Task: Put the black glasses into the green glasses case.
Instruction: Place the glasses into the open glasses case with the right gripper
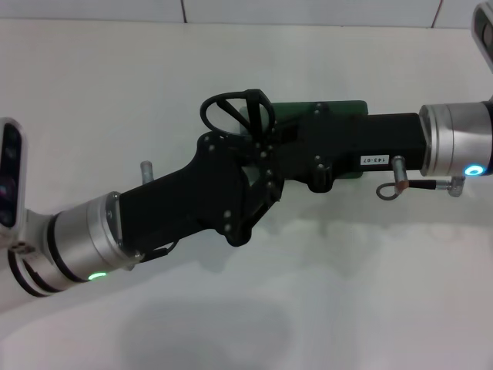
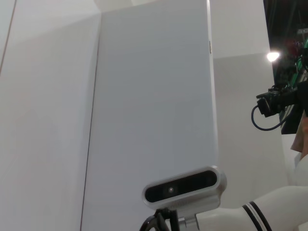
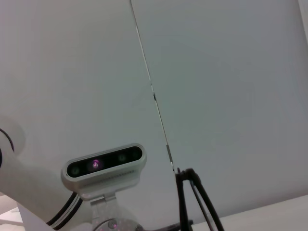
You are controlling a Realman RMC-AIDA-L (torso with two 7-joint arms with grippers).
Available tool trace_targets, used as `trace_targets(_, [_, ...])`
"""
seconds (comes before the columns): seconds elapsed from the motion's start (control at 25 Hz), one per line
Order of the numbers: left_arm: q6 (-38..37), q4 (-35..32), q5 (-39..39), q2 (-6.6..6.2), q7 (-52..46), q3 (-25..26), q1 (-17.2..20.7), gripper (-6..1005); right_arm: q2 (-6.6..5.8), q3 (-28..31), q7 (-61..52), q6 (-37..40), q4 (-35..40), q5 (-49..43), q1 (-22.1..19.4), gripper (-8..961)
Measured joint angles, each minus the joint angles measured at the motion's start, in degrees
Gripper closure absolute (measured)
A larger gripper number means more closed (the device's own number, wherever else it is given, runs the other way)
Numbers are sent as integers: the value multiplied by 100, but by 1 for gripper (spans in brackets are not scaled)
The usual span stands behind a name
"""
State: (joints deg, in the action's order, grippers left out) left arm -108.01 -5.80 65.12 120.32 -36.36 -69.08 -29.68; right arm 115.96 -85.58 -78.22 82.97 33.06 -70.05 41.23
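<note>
The black glasses [image 1: 228, 114] stand up off the table in the middle of the head view, one lens loop to the left and the temple arms rising beside it. They sit right where my left gripper [image 1: 245, 166] and my right gripper [image 1: 271, 142] meet, and I cannot tell which one holds them. The green glasses case [image 1: 339, 109] lies just behind, mostly hidden under my right arm. A sliver of the black glasses [image 2: 155, 222] shows in the left wrist view. The thin arms of the black glasses [image 3: 191, 199] show in the right wrist view.
The white table [image 1: 347, 293] spreads around both arms, with a white wall [image 1: 231, 9] at its back. Both wrist views look upward at white wall panels and the other arm's wrist camera [image 2: 185, 189].
</note>
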Motion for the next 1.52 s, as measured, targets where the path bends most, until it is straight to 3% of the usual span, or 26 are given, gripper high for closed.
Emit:
trace_targets(0.24, [-45,0,-2,4,-5,-11,58,957,-18,59,-1,-72,-32,-1,-36,855])
trace_targets(0.48, [-91,-20,50,-40,-18,-36,363,957,-223,340,-263,-198,179,-146,-36,855])
trace_targets(0.68, [-115,-59,29,-101,-20,-9,780,957,-383,489,-1383,-320,1333,-1322,186,854])
trace_targets(0.8, [-119,-61,25,-108,7,-7,928,957,-348,563,-2624,-514,2229,-2963,654,854])
trace_targets(0.88, [-118,-63,43,-95,36,-7,993,957,-262,582,-3343,-547,2366,-4024,1161,854])
trace_targets(1.04, [-97,-34,58,-67,83,-25,1060,957,-3,431,-4016,-637,1791,-5758,2127,854])
trace_targets(1.16, [-93,-4,64,-60,135,-36,1070,957,25,285,-4110,-703,1573,-5985,2312,854])
trace_targets(1.2, [-92,-4,67,-56,143,-36,1092,957,28,-327,-4318,-1064,979,-6139,2672,854])
trace_targets(1.52, [-65,0,63,-52,147,-29,1138,956,26,-1047,-4649,-1630,815,-6101,2708,855])
